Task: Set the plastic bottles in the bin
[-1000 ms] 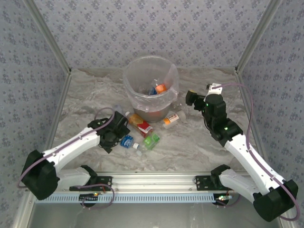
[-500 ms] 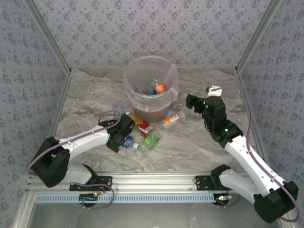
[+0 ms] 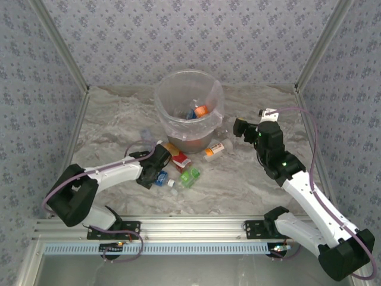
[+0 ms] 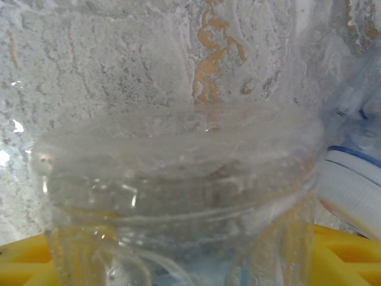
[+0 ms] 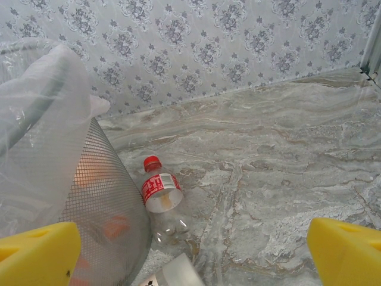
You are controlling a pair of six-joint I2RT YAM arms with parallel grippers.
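The bin (image 3: 189, 110), a translucent bucket lined with a bag, stands mid-table with several bottles inside. Before it lie a blue-labelled bottle (image 3: 159, 177), a green one (image 3: 190, 177), a red-labelled one (image 3: 178, 159) and an orange-labelled one (image 3: 214, 149). My left gripper (image 3: 156, 171) is down at the blue-labelled bottle. In the left wrist view its yellow fingers (image 4: 24, 262) stand wide on either side of that clear bottle (image 4: 178, 179). My right gripper (image 3: 240, 126) hovers open right of the bin. Its camera sees a red-capped bottle (image 5: 161, 190) lying against the bin (image 5: 59, 149).
A clear bottle (image 3: 146, 136) lies left of the bin. A white and blue bottle (image 4: 357, 179) sits close on the left gripper's right. Patterned walls and metal posts enclose the marbled table (image 3: 250, 179), with bare surface to the right.
The left arm has moved down, bringing its gripper over the blue-labelled bottle. The right arm has barely shifted.
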